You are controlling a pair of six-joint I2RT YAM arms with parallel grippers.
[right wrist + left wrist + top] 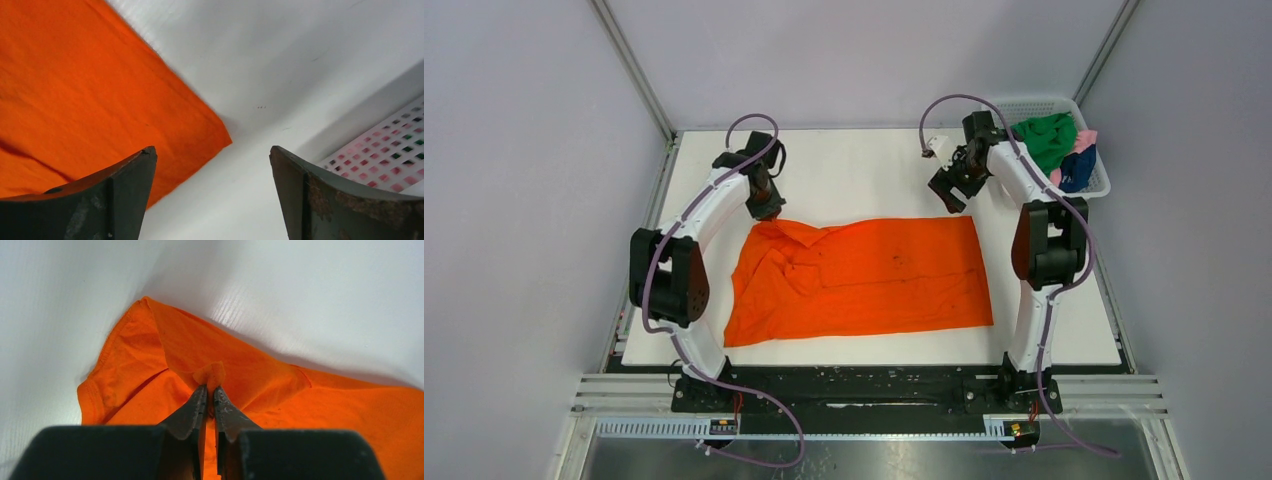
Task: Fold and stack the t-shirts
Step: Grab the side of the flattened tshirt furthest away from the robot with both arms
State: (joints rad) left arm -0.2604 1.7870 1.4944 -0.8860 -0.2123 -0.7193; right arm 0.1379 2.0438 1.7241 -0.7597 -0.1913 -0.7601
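Arm bases, top view: two, bolted at the near edge of the bench, with a white arm rising on either side.
Orange t-shirt: one, spread across the middle of the bench, long side running left to right. Right half flat, left half rumpled into folds.
Left gripper: at the shirt's far left corner, touching the cloth.
Right gripper: over bare bench just beyond the shirt's far right corner, apart from the cloth.
Basket: white mesh, at the far right corner of the bench, beside the right arm. Contents: green t-shirt heaped on top, pink t-shirt and navy t-shirt toward its right side, all crumpled.

Left wrist view.
Left gripper: fingers pressed together on a small raised pinch of the orange t-shirt. The cloth tents up to the fingertips, and a hemmed edge curves along its left side.
Bench: bare white beyond the cloth.

Right wrist view.
Right gripper: fingers spread wide, nothing between them.
Orange t-shirt: one flat corner, lying on the bench, fills the upper left of the view.
Basket: mesh wall at the right edge, with pink and green showing through its holes.
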